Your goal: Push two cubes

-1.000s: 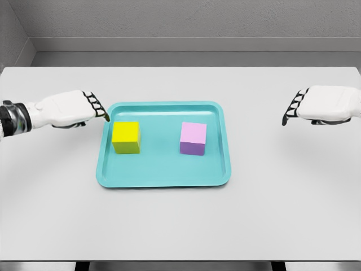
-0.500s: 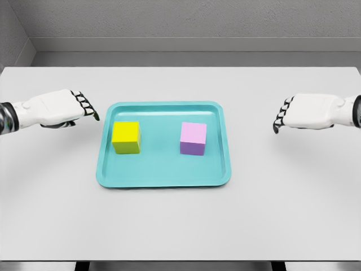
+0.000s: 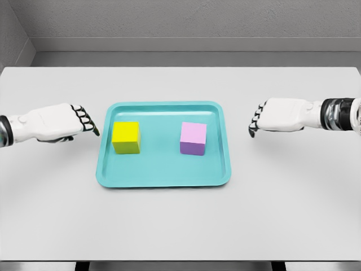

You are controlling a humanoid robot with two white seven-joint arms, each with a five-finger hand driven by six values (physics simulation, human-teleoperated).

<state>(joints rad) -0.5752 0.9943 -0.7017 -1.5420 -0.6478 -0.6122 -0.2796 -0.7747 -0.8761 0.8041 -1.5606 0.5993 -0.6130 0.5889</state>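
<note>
**Two cubes on a teal tray, a robot hand waiting on each side**

While both arms reach in from the sides, a teal tray point(image 3: 163, 175) sits at the middle of a pale grey tabletop point(image 3: 180, 226), seen from above by the head camera. The tray is a rounded rectangle with a low raised rim, its long axis running from 9 o'clock to 3 o'clock.

Two cubes stand inside the tray, well apart. The yellow cube point(image 3: 126, 137) is at the tray's 9 o'clock side, near the left rim. The pink cube point(image 3: 193, 138) stands right of centre, toward 3 o'clock, with bare tray floor between it and the right rim. Both sit flat with their faces square to the tray's edges, so neither has a long axis or a turned corner.

The left hand point(image 3: 53, 122) hovers outside the tray at 9 o'clock, its dark-jointed fingers point(image 3: 86, 117) loosely curled and pointing toward the yellow cube. It holds nothing, and the tray's left rim lies between it and that cube.

The right hand point(image 3: 279, 114) hovers outside the tray at 3 o'clock, fingers likewise loosely curled, pointing toward the pink cube and holding nothing. The right rim stands between them.

A grey wall point(image 3: 180, 22) runs behind the tabletop at 12 o'clock.
</note>
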